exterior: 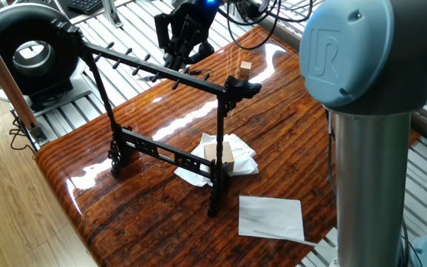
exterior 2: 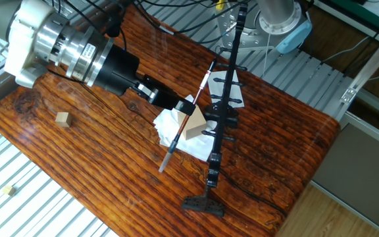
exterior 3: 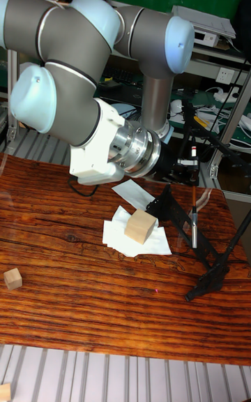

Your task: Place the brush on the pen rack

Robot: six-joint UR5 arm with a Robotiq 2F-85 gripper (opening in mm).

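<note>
The pen rack [exterior: 154, 68] stands across the middle of the wooden table, its peg-lined top bar running left to right. From the other fixed view the pen rack [exterior 2: 217, 138] runs from top to bottom. The brush [exterior 2: 174, 145] is a thin stick with a red-and-white upper end and a grey tip, slanting down beside the top bar. In the tall view the brush [exterior 3: 194, 217] hangs nearly upright next to the pen rack [exterior 3: 183, 219]. My gripper [exterior 2: 180, 109] is shut on the brush at mid-length. My gripper [exterior: 178, 61] sits just behind the top bar.
A wooden block [exterior 2: 196, 124] rests on crumpled white tissue [exterior: 232, 157] beside the rack. A small wooden cube [exterior 2: 62, 118] lies apart on the table. A white paper sheet [exterior: 271, 217] lies near the arm's base column [exterior: 365, 148]. A black round device [exterior: 28, 48] sits beyond the table edge.
</note>
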